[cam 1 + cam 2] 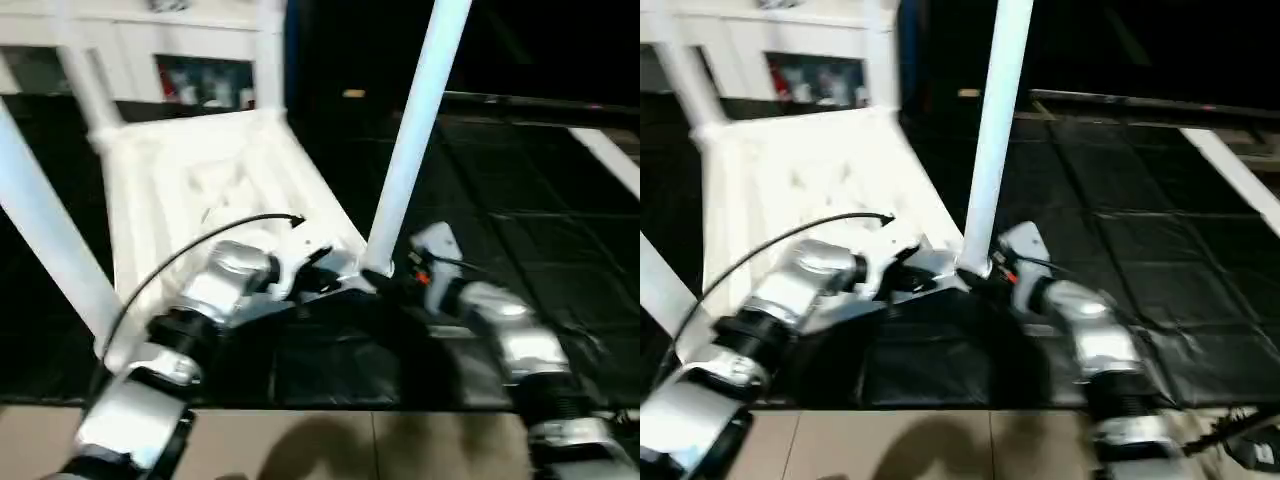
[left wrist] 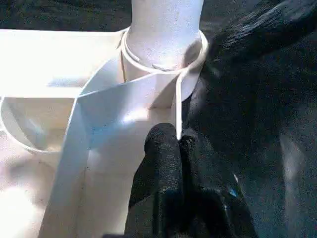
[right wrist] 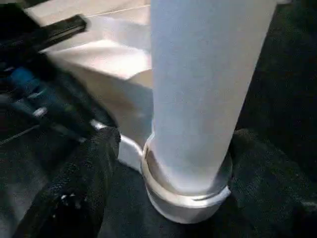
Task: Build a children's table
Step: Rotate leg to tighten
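Children's table in all-white moulded plastic (image 1: 200, 180) lay upside down on the black floor mat (image 1: 520, 190), its ribbed underside facing up and its rounded corner sockets at the rim. It looked light and hollow yet stiff, with a smooth, somewhat slippery skin, so I judged the thin rim wall and the ribs the better places to pinch the top, while a leg would be best held low, near its socket, where it cannot lever or slide.

Behind it stood a white cabinet with glass doors (image 1: 205, 78).

Several long tapered round white legs rose from the corners: one at the left near corner (image 1: 45, 235), one at the far left corner (image 1: 88, 85), and the near right leg (image 1: 415, 135), whose foot sat inside the near right corner socket (image 3: 185, 196). From the pictures I judged this leg seated or nearly so, though a seam still showed at the collar.

Right gripper (image 3: 173, 173) had its two black fingers (image 3: 81, 186) apart, one on each side of the leg's base, bracketing it closely; whether they pressed it I could not tell.

Left gripper (image 2: 179, 148) was closed on the thin rim wall (image 2: 177, 106) just beside that socket, steadying the top.
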